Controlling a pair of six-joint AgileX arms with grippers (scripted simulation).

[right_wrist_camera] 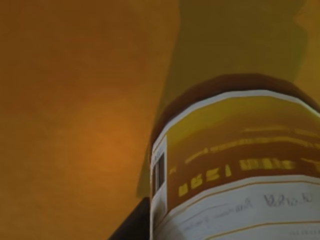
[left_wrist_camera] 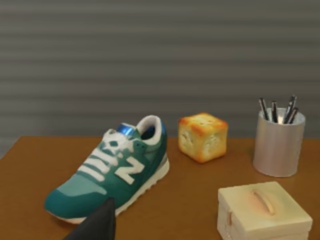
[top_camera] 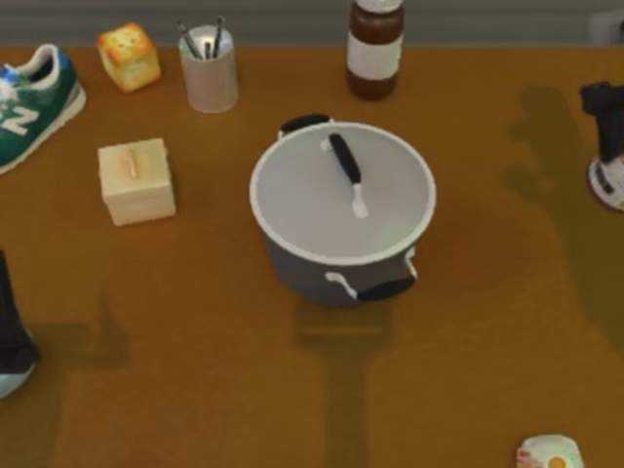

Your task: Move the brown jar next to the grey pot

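The grey pot (top_camera: 341,210) stands in the middle of the table, with a pale lid and a black bar handle. The brown jar (top_camera: 608,183) is at the table's far right edge, well apart from the pot, and only part of its labelled side shows under my right gripper (top_camera: 606,156). In the right wrist view the brown jar (right_wrist_camera: 235,175) fills the lower right of the picture with its white-and-orange label, and a dark finger (right_wrist_camera: 135,225) lies against its side. The right gripper is shut on the jar. My left gripper (top_camera: 10,341) is parked at the left edge, open and empty.
A tall dark brown bottle (top_camera: 374,47) stands behind the pot. At the back left are a pen cup (top_camera: 209,68), a bread cube (top_camera: 129,57) and a green shoe (top_camera: 34,102). A cream box (top_camera: 136,180) sits left of the pot. A white-and-orange object (top_camera: 551,453) lies front right.
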